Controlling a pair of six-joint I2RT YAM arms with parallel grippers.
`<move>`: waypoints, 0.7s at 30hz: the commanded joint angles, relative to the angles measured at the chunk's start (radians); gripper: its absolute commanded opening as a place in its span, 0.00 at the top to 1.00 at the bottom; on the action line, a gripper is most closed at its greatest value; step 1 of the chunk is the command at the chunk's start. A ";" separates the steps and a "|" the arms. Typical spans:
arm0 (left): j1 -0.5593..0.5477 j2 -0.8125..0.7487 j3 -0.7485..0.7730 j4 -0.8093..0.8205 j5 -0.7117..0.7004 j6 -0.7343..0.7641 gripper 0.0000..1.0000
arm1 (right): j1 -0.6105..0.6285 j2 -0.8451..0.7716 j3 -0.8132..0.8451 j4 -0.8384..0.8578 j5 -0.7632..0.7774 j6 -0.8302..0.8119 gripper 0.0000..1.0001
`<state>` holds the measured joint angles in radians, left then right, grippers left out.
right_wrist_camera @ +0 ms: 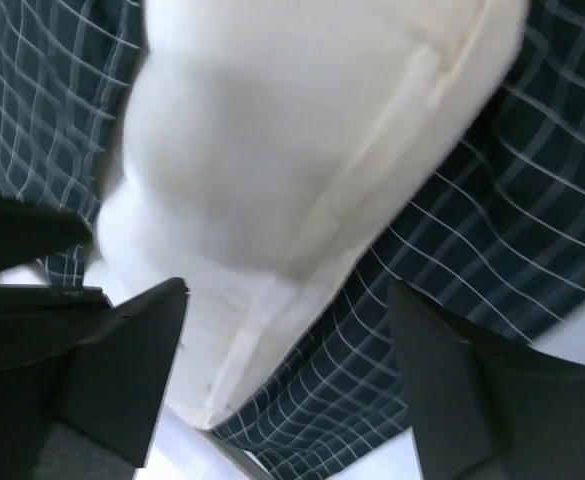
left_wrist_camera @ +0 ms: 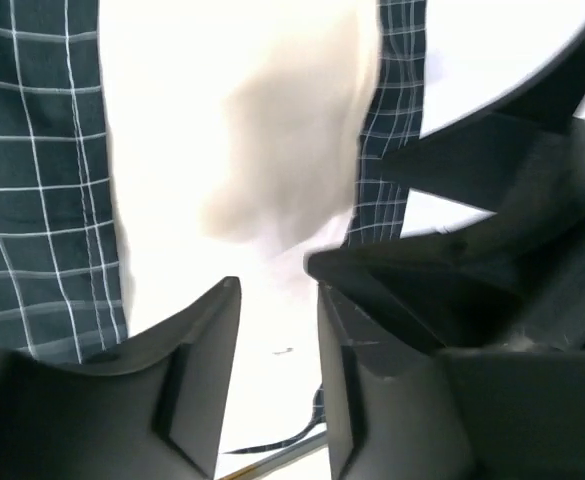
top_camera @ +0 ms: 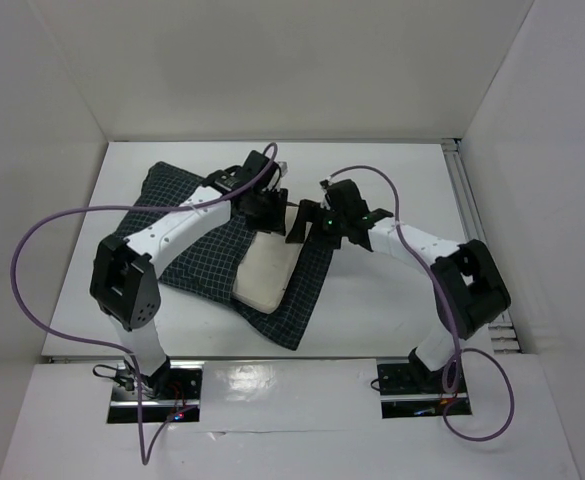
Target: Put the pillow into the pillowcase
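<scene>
The dark checked pillowcase (top_camera: 197,255) lies spread on the table. The cream pillow (top_camera: 267,275) lies on it, its near end showing between two folds of the fabric. My left gripper (top_camera: 269,212) hangs over the pillow's far end, and my right gripper (top_camera: 307,228) is just to its right. In the left wrist view the left gripper (left_wrist_camera: 277,290) is narrowly open and empty above the pillow (left_wrist_camera: 232,120), with the pillowcase (left_wrist_camera: 32,180) on both sides. In the right wrist view the right gripper (right_wrist_camera: 287,292) is wide open and empty over the pillow (right_wrist_camera: 302,150) and the pillowcase (right_wrist_camera: 442,260).
White walls enclose the table (top_camera: 392,300) on three sides. A metal rail (top_camera: 469,200) runs along the right edge. Purple cables loop off both arms. The two grippers are close together, and the right gripper's black body (left_wrist_camera: 512,200) fills the right of the left wrist view.
</scene>
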<state>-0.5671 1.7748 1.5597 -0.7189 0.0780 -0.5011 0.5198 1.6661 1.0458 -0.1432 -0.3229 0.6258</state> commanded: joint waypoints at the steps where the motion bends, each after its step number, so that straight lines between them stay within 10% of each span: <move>1: -0.020 -0.055 0.091 -0.050 -0.093 0.019 0.46 | -0.036 -0.135 0.045 -0.137 0.109 -0.103 0.09; 5: -0.086 -0.028 0.166 -0.119 -0.213 0.030 0.29 | -0.121 -0.293 -0.019 -0.269 0.246 -0.113 0.00; 7: -0.117 -0.012 0.186 -0.139 -0.256 0.039 0.02 | -0.156 -0.339 -0.064 -0.291 0.284 -0.113 0.00; 21: -0.270 0.184 0.146 -0.235 -0.509 -0.002 0.00 | -0.238 -0.424 -0.098 -0.339 0.315 -0.113 0.00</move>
<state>-0.8448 1.9430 1.7271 -0.9123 -0.3618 -0.4801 0.2878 1.2606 0.9375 -0.4725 -0.0177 0.5266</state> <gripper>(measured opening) 0.999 0.999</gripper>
